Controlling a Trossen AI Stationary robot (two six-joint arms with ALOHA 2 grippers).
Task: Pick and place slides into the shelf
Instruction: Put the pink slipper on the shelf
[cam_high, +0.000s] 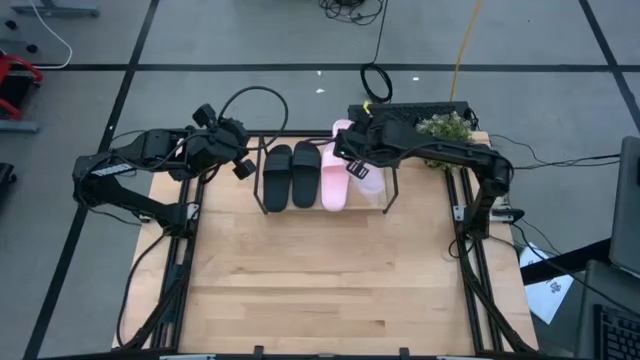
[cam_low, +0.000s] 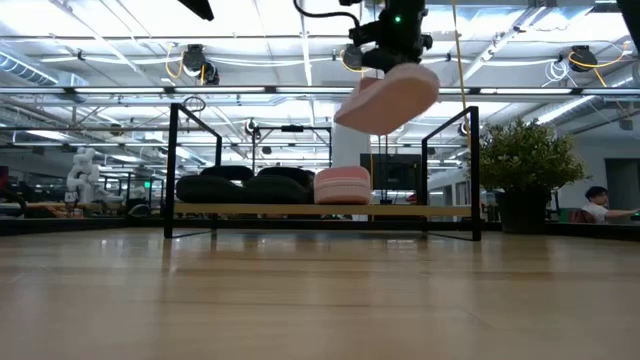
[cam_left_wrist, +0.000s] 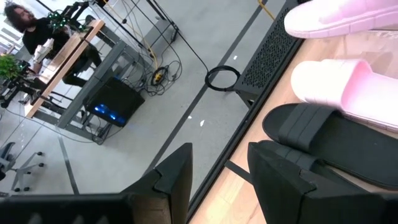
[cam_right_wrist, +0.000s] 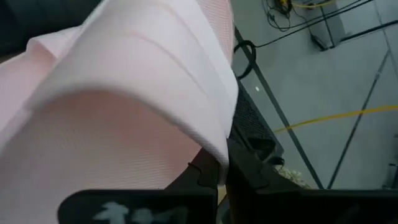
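The shelf (cam_high: 392, 192) (cam_low: 440, 210), black rods with a light board, stands at the table's far middle. Two black slides (cam_high: 291, 174) (cam_low: 245, 187) and one pink slide (cam_high: 334, 187) (cam_low: 342, 185) rest sole-down, side by side, on its board. My right gripper (cam_high: 357, 160) (cam_low: 392, 55) is shut on the second pink slide (cam_high: 372, 181) (cam_low: 388, 98) above the shelf's right end. My left gripper (cam_high: 245, 160) (cam_left_wrist: 217, 180) is open and holds nothing, just left of the shelf beside the black slides (cam_left_wrist: 323, 140). My right gripper holds the second pink slide by its wide strap (cam_right_wrist: 205, 124), and the strap's edge meets the dark fingers (cam_right_wrist: 249, 171). It comes from above, pointing down. The slide hangs tilted below it, lifted clear of the shelf board. The slide itself hides how the fingers sit on the strap.
A free place on the board lies right of the resting pink slide (cam_low: 400, 208). A potted plant (cam_high: 445, 128) and a dark mesh box (cam_high: 410, 112) stand behind the shelf at the far right. Bare wooden tabletop (cam_high: 320, 280) fills the near half.
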